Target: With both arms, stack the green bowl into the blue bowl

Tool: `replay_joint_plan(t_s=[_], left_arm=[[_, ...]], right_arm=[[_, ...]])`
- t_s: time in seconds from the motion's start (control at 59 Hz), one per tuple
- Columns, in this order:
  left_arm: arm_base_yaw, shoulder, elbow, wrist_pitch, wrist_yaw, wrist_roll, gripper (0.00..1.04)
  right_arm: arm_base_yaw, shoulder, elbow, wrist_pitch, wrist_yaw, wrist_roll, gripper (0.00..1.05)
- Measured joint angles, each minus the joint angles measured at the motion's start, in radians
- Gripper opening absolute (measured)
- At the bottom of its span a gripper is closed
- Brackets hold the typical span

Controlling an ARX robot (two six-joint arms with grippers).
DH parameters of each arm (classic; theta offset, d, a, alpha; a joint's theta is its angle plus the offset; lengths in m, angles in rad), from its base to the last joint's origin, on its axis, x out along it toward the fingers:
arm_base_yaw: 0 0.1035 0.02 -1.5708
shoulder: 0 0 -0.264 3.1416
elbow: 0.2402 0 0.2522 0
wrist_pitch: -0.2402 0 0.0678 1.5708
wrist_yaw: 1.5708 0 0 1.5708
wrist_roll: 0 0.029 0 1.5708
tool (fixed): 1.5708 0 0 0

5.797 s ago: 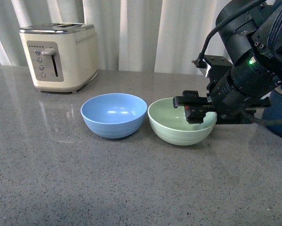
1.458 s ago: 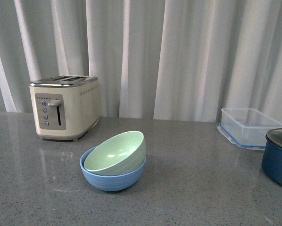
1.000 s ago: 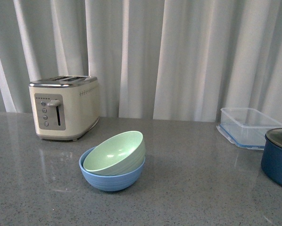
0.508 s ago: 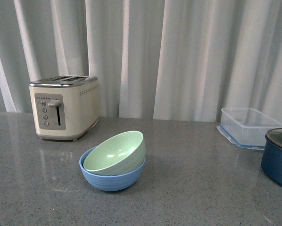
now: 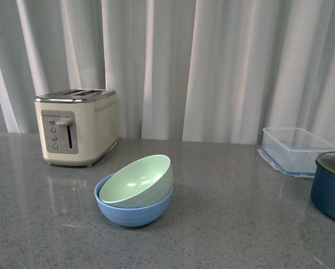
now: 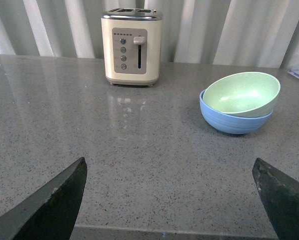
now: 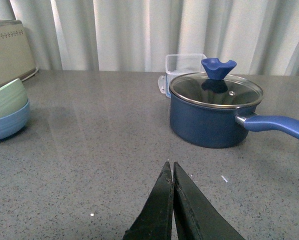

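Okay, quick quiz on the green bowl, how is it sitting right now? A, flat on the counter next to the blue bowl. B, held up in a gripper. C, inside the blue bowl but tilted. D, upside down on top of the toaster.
C: the green bowl rests inside the blue bowl with its rim tipped up on one side, and no gripper touches it.

I see a cream toaster (image 5: 77, 128) at back left of the grey desk (image 5: 229, 224), lever up. Clear plastic tub (image 5: 295, 150) sits back right, near the curtain (image 5: 212, 67). Navy pot (image 7: 213, 116) just in front of the tub, glass lid (image 7: 215, 90) on, blue knob (image 7: 218, 68), handle (image 7: 274, 126) sticking out sideways.
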Motion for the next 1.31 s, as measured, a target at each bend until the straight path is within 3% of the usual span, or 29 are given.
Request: replay_joint_plan(t_s=[0.102,0.186,0.39,0.593,1.305], left_arm=[[0.000,0.000,0.000,0.000,0.000,0.000,0.98],[0.000,0.000,0.000,0.000,0.000,0.000,0.98],[0.000,0.000,0.000,0.000,0.000,0.000,0.98],[0.000,0.000,0.000,0.000,0.000,0.000,0.98],[0.000,0.000,0.000,0.000,0.000,0.000,0.98]], right_arm=[[0.000,0.000,0.000,0.000,0.000,-0.002,0.02],[0.000,-0.001,0.000,0.000,0.000,-0.002,0.15],[0.000,-0.001,0.000,0.000,0.000,-0.002,0.50],[0.000,-0.001,0.000,0.000,0.000,-0.001,0.97],[0.000,-0.001,0.000,0.000,0.000,-0.001,0.95]])
